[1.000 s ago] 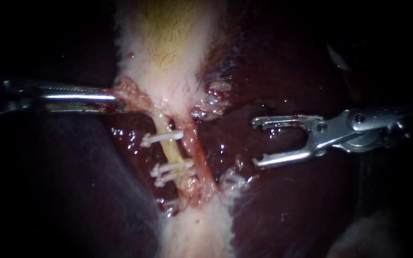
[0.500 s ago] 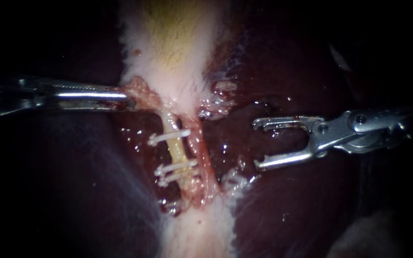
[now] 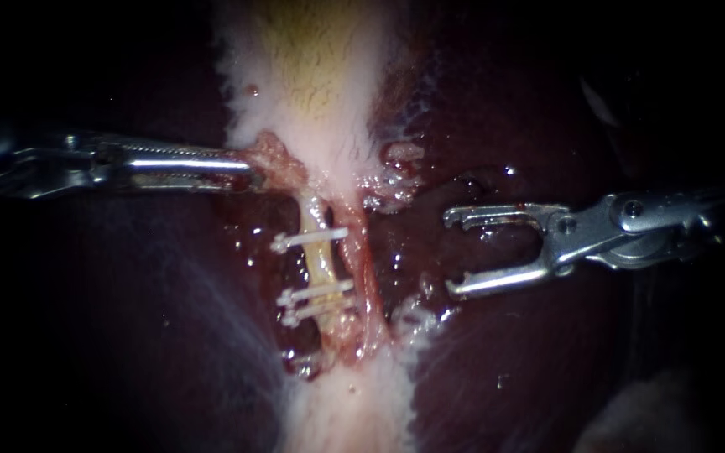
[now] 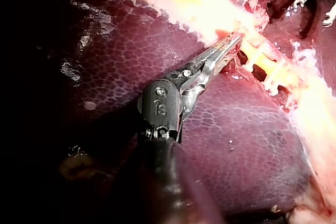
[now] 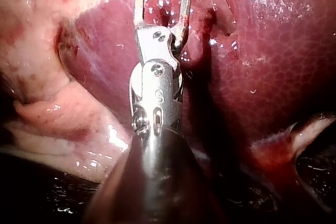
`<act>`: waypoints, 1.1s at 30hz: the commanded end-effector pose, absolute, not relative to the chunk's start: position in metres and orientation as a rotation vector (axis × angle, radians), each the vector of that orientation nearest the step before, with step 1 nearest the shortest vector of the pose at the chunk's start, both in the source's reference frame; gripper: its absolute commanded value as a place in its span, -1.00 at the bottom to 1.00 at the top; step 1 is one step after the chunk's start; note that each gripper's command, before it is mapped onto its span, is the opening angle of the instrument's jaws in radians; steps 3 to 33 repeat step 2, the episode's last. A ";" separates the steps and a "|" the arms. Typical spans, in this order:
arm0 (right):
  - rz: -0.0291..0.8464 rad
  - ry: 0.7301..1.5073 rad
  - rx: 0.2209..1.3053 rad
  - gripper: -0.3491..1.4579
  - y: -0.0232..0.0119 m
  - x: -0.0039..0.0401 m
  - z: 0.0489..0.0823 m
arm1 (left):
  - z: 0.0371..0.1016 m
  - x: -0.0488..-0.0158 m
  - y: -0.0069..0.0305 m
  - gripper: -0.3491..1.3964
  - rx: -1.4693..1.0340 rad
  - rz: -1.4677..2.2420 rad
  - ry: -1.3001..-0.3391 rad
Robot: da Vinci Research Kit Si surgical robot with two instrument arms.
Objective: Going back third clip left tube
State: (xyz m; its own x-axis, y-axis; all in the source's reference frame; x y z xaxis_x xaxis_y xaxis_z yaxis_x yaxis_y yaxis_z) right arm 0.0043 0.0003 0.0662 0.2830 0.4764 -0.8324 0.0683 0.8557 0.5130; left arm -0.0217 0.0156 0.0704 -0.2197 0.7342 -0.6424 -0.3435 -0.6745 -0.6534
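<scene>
The right instrument [image 3: 453, 253] hovers over the liver [image 3: 505, 361] with its 2 jaws spread and empty, tips aimed left. The left tube [image 3: 319, 267] lies left of those tips and well apart from them, with the reddish right tube [image 3: 365, 281] between. The left tube's long axis runs near to far, crossing the jaws' line, and 3 clips [image 3: 316, 293] sit across it. A retreat would run right along the shaft, away from both tubes. The left instrument [image 3: 253, 168] is closer, its jaws pinching a tag of tissue [image 3: 277, 164] at the tube's far end, below the gallbladder [image 3: 312, 75].
</scene>
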 end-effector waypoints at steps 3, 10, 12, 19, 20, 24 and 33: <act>0.289 1.268 0.507 -0.06 0.0004 0.0043 0.0662 | 0.0704 -0.0217 0.0156 -1.00 -1.326 1.957 -0.491; 0.289 1.268 0.507 -0.06 0.0004 0.0043 0.0662 | 0.0704 -0.0217 0.0156 -1.00 -1.326 1.957 -0.491; 0.289 1.268 0.507 -0.06 0.0004 0.0043 0.0662 | 0.0704 -0.0217 0.0156 -1.00 -1.326 1.957 -0.491; 0.289 1.268 0.507 -0.06 0.0004 0.0043 0.0662 | 0.0704 -0.0217 0.0156 -1.00 -1.326 1.957 -0.491; 0.289 1.268 0.507 -0.06 0.0004 0.0043 0.0662 | 0.0704 -0.0217 0.0156 -1.00 -1.326 1.957 -0.491; 0.289 1.268 0.507 -0.06 0.0004 0.0043 0.0662 | 0.0704 -0.0217 0.0156 -1.00 -1.326 1.957 -0.491; 0.289 1.268 0.507 -0.06 0.0004 0.0043 0.0662 | 0.0704 -0.0217 0.0156 -1.00 -1.326 1.957 -0.491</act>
